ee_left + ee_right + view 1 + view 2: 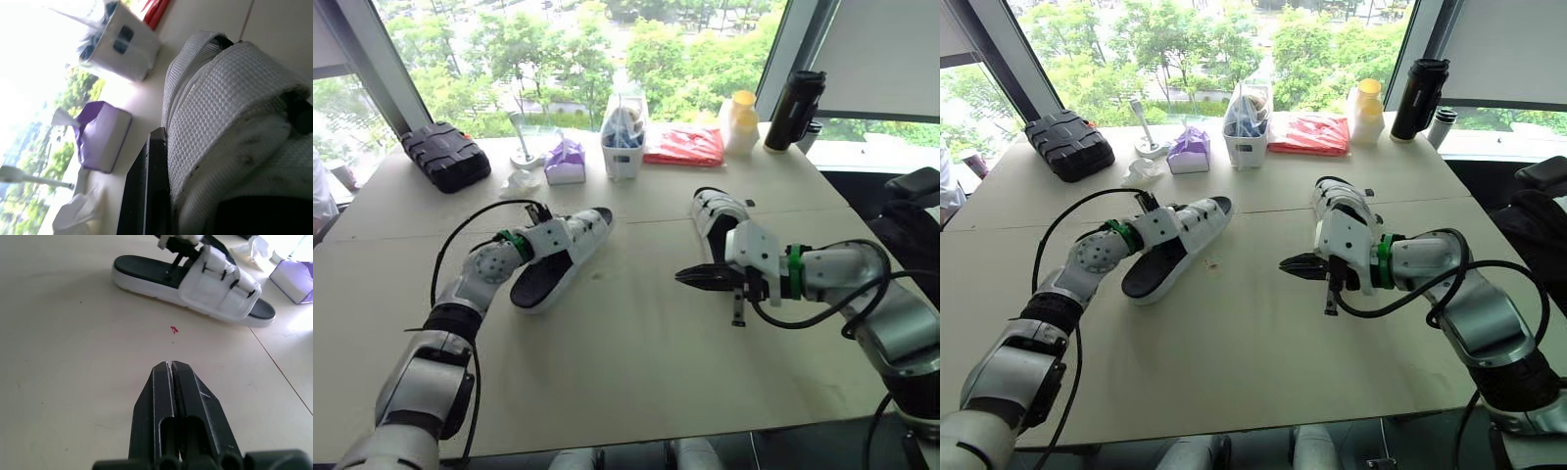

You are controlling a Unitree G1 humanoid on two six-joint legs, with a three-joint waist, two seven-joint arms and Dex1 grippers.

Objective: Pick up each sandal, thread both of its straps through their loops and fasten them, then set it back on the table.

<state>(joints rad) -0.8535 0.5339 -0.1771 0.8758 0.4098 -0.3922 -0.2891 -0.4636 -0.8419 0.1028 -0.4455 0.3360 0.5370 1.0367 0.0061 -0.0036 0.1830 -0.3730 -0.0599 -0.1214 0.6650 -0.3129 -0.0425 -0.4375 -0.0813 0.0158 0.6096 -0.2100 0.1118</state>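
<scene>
The left sandal [548, 274], black-soled with white straps, lies on the table [626, 372] left of centre, its toe pointing away from me. My left gripper [570, 233] is at its straps. In the left wrist view a white woven strap [225, 98] sits between the black fingers [146, 196], so the gripper is shut on it. The right sandal [717, 211] lies right of centre, just behind my right wrist. My right gripper [690, 277] hovers low over bare table with its fingertips [168, 369] pressed together and nothing in them, pointing toward the left sandal [195, 284].
Along the far edge stand a black case [445, 155], a brush stand [524, 147], a crumpled tissue [519, 181], a purple tissue box [566, 162], a white holder [624, 142], a red bag [685, 145], a yellow-capped bottle [741, 122] and a black flask [795, 110].
</scene>
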